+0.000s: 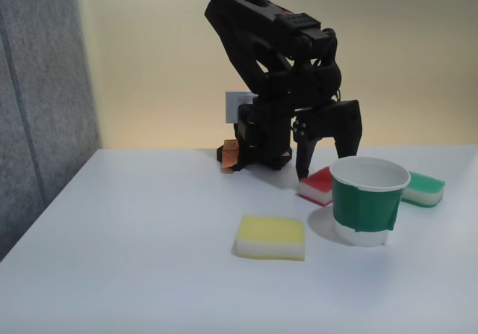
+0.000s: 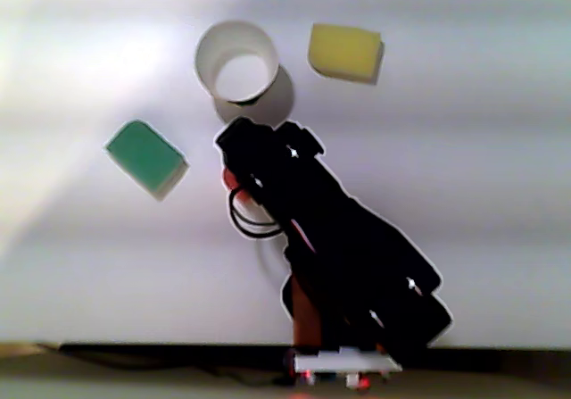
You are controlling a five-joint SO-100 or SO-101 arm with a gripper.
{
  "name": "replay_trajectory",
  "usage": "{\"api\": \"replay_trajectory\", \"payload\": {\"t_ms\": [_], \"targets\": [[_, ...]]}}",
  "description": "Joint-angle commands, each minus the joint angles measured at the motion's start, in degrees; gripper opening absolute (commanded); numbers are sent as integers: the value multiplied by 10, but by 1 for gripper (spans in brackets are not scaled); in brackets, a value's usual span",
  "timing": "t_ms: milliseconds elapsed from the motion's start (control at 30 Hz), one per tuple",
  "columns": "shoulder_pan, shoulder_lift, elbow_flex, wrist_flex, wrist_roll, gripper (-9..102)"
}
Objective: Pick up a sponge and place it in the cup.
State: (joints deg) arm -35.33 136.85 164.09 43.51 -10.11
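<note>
Red sponge (image 1: 317, 185) not lifted yet, left of cup (image 1: 367, 208); hand (image 1: 323, 171) spread wide, grasping nothing.

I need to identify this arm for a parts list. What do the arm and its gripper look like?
The arm is matte black and built of blocky, angular segments. The gripper has two black fingers that taper to points. The base shows orange-red parts, with a small white label behind it in the fixed view. In the other view, a dark cable loops out beside the arm.

White table (image 1: 134, 274) bears three sponges (image 1: 271, 237) and cup (image 1: 367, 202).
</note>
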Motion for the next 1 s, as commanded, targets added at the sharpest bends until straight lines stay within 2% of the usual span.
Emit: {"api": "replay_trajectory", "payload": {"t_ms": [0, 300, 433, 667, 967], "targets": [[-6, 9, 22, -1, 14, 23], [-4, 32, 45, 6, 43, 0], [-4, 44, 37, 25, 51, 0], [-35, 138, -8, 157, 145, 0], [-43, 250, -104, 312, 151, 0]]}}
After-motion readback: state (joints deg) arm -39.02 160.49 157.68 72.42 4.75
